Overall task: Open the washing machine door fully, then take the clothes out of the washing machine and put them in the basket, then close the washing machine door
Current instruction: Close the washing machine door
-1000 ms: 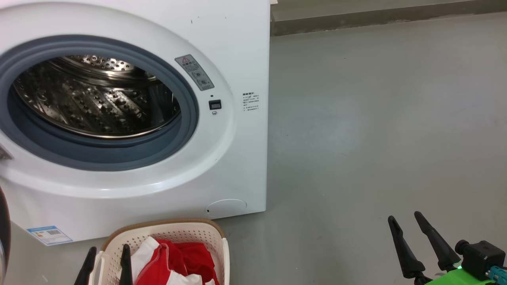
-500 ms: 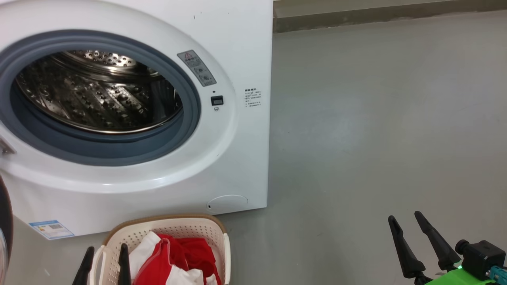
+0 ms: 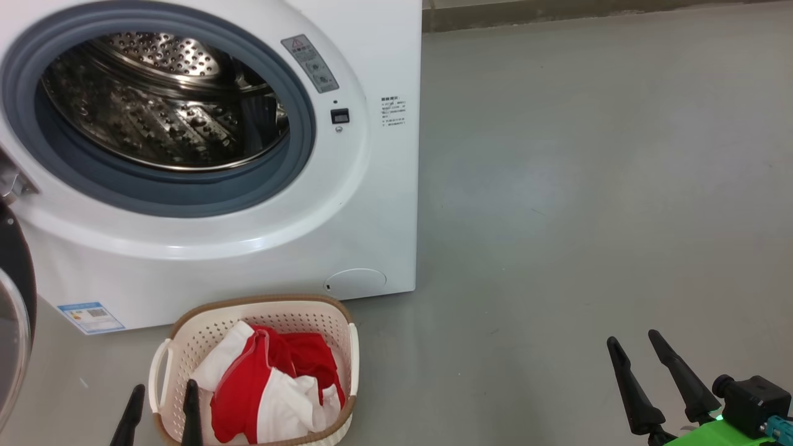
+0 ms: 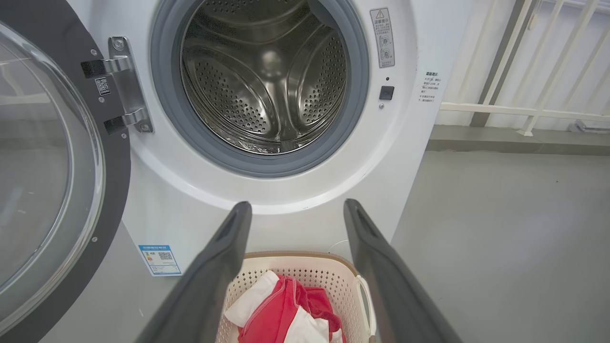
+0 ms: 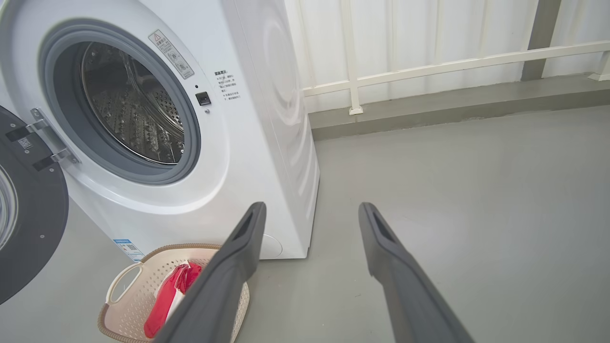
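Observation:
The washing machine point(image 3: 372, 204) stands at the left, its steel drum point(image 3: 167, 105) bare inside the grey ring. The washing machine door point(image 4: 112, 190) hangs wide open on its left hinge, black rim and clear glass toward me. On the floor in front sits the basket point(image 3: 260, 301) holding the red and white clothes point(image 3: 260, 384). My left gripper point(image 3: 163, 387) is open, hovering at the basket's near left side, and in its wrist view point(image 4: 296, 205) the fingers frame the basket point(image 4: 305, 257) and clothes point(image 4: 281, 309). My right gripper point(image 3: 633, 337) is open and holds nothing, far right over bare floor.
Grey floor point(image 3: 588, 217) stretches to the right of the machine. A low kerb and a white railing point(image 5: 429, 71) run behind it. The open door point(image 3: 15, 322) juts out at the left, close to the basket's left handle.
The head camera has shifted: machine and basket sit higher in the picture and more of the basket shows. Both grippers stay open in the same places.

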